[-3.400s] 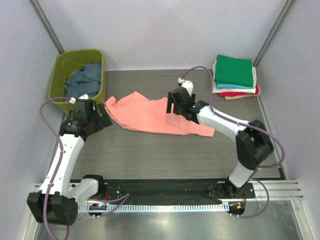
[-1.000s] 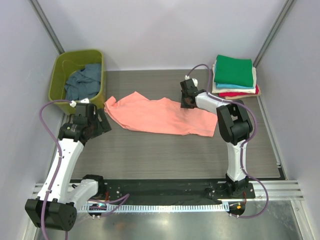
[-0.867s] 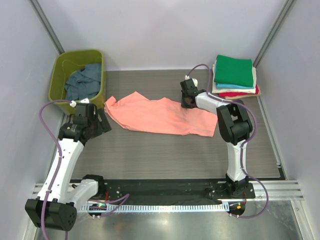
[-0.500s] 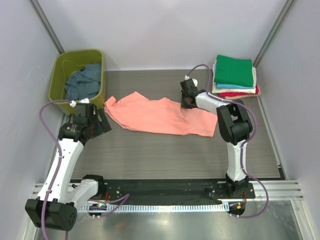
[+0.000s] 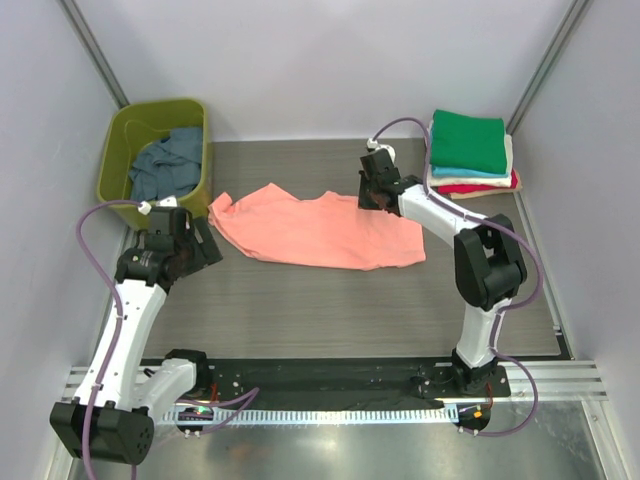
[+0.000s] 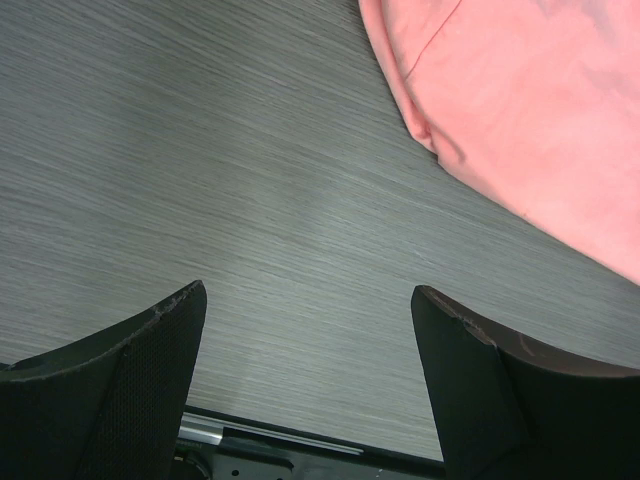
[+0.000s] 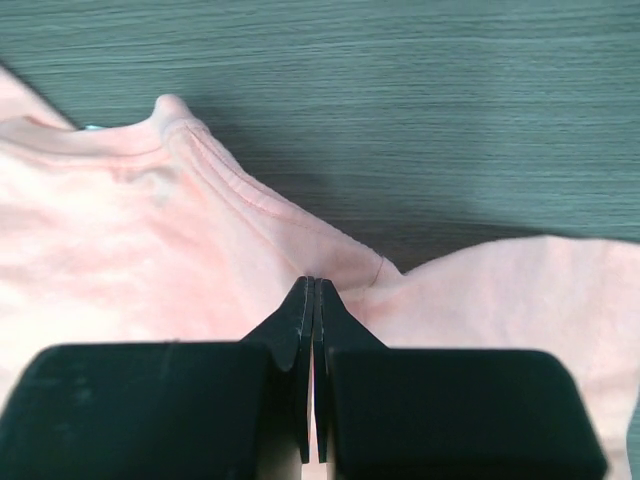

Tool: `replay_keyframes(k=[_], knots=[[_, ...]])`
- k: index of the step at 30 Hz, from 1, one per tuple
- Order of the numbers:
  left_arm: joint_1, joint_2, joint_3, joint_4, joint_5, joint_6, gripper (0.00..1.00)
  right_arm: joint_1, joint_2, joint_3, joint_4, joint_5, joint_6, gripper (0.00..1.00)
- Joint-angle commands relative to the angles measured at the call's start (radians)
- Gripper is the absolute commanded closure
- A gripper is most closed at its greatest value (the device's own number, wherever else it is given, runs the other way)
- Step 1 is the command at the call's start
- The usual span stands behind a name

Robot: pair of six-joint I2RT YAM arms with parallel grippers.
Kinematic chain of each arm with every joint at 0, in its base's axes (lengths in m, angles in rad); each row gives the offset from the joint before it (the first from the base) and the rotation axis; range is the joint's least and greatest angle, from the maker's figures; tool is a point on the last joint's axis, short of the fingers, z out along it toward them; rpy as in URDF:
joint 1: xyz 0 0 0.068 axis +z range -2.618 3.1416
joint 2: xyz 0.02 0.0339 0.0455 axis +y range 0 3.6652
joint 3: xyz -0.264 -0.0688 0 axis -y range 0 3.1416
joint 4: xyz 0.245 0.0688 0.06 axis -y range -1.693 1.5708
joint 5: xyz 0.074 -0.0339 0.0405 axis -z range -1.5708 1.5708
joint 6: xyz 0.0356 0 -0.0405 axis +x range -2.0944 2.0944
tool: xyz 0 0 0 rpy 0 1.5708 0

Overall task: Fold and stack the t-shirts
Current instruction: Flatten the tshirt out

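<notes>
A salmon-pink t-shirt [image 5: 300, 232] lies spread and crumpled across the middle of the table. My right gripper [image 5: 373, 199] is at its back edge, shut on the cloth just beside the collar [image 7: 230, 190]; in the right wrist view the right gripper [image 7: 314, 282] has its jaws pressed together with pink fabric [image 7: 130, 270] bunched at the tips. My left gripper [image 5: 207, 247] hovers open just off the shirt's left sleeve; in the left wrist view the left gripper [image 6: 305, 300] holds nothing and the shirt [image 6: 540, 120] fills the upper right.
An olive-green tub [image 5: 116, 142] at the back left holds a slate-blue t-shirt [image 5: 165, 162]. A stack of folded t-shirts [image 5: 467, 150], green on top, sits at the back right. Bare wood-grain table [image 5: 330, 310] lies in front of the shirt.
The right gripper has shut on the shirt by the collar and drawn back and up a little, pulling the shirt's right end in. The left arm is still.
</notes>
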Motion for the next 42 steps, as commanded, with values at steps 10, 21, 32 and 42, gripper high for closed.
replay_keyframes(k=[10, 21, 32, 42], knots=[[0.005, -0.023, -0.003, 0.025, 0.015, 0.019, 0.16, 0.013, -0.113, -0.074, -0.007, 0.146, -0.017, 0.99], [0.005, -0.021, -0.005, 0.027, 0.015, 0.016, 0.16, -0.065, -0.246, -0.314, -0.041, 0.357, 0.121, 0.99], [0.005, -0.007, -0.005, 0.031, 0.039, 0.022, 0.16, -0.091, -0.671, -0.746, 0.028, 0.511, 0.314, 0.99], [0.005, -0.017, -0.006, 0.034, 0.045, 0.024, 0.16, 0.157, -0.445, -0.446, 0.151, 0.270, 0.063, 0.34]])
